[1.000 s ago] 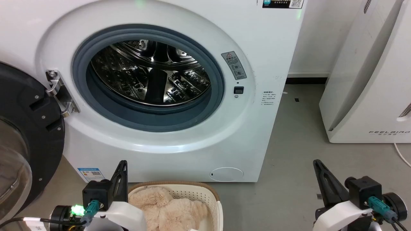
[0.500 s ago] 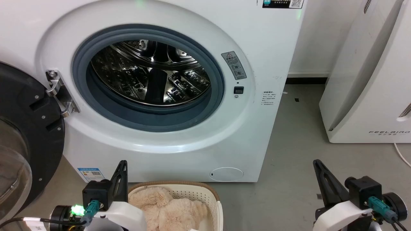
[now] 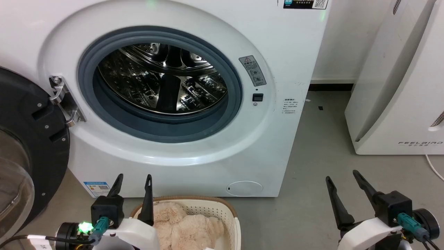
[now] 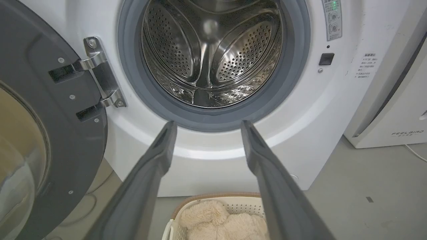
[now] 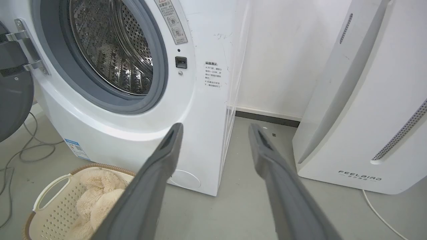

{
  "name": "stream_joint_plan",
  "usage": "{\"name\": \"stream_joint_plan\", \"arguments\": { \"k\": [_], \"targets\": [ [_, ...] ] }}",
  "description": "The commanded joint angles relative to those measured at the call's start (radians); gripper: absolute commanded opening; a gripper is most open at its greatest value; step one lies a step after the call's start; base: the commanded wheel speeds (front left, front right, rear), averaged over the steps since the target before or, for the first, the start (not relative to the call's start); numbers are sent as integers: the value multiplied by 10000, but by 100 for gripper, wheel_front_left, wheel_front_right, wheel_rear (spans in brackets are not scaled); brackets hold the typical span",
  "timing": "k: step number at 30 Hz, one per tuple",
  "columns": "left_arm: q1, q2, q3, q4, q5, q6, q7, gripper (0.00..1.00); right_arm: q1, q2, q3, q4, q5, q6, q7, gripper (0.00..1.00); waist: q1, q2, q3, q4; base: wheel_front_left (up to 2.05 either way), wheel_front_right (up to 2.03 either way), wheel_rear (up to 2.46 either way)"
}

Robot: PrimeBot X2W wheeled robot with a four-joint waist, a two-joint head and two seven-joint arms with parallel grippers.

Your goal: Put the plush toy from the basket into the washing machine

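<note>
The beige plush toy (image 3: 187, 225) lies in the cream perforated basket (image 3: 222, 210) on the floor, right in front of the white washing machine (image 3: 288, 52). Its round port shows the steel drum (image 3: 163, 78), and the black-framed door (image 3: 31, 139) hangs swung out at the left. My left gripper (image 3: 133, 177) stands open at the basket's left rim, above the floor, nothing between its fingers. My right gripper (image 3: 341, 175) is open over bare floor to the right. The left wrist view shows the plush toy (image 4: 220, 220) below the open fingers (image 4: 160, 156); the right wrist view has the basket (image 5: 56, 186) at lower left.
A white FEELBIRD appliance (image 3: 399, 86) stands to the right of the washer, with a grey floor (image 3: 319, 146) strip between them. A white cord (image 3: 433, 166) runs along the floor by it. Grey cables (image 5: 20, 150) lie left of the washer under the door.
Both grippers have gone from shut to open, their fingers spread apart. The arms, basket and plush toy stay where they were.
</note>
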Motion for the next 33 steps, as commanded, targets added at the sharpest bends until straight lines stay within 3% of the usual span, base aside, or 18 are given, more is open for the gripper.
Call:
{"name": "stream_joint_plan", "arguments": {
  "k": [1, 33],
  "targets": [
    [12, 0, -43, 60, -45, 12, -87, 100, 29, 0, -10, 18, 57, 0, -87, 100, 0, 0, 9, -6, 0, 0, 0],
    [-1005, 66, -761, 1972, -481, -46, -735, 100, -335, -1, 48, -83, 278, -3, -734, 100, 0, 0, 1209, -496, 0, 0, 0]
  ]
}}
